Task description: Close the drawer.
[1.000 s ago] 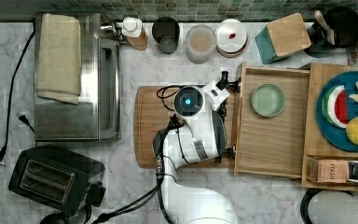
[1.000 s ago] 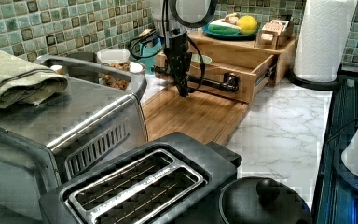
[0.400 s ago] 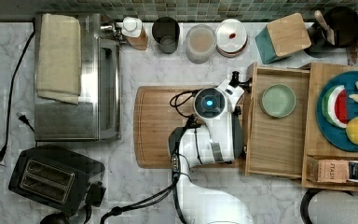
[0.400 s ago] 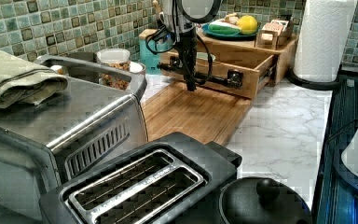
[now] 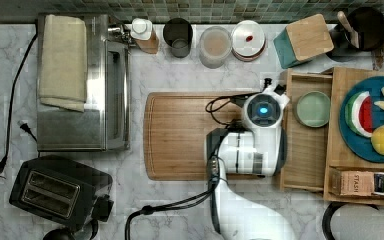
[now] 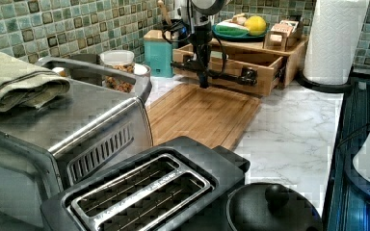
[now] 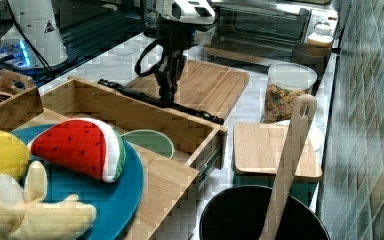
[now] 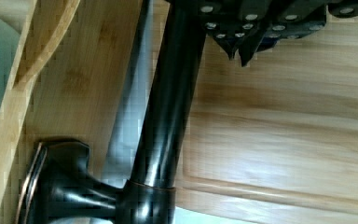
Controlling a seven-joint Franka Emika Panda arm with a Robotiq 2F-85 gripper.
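Right view: drawer [image 7: 130,112] partly open, green bowl [image 7: 152,141] inside near its rear corner; gripper [image 7: 168,95] at the dark bar handle [image 7: 190,111], grasp state cannot be told.

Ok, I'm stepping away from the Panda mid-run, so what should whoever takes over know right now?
Hand: shut, holding nothing, fingertips right beside the dark bar handle on the drawer's front, on the cutting board side.
Drawer: partly out of the box unit, with a green bowl inside.
Done: hand is in place at the handle.
Left: drawer not yet closed; probably push it straight in toward the unit until the front sits flush.
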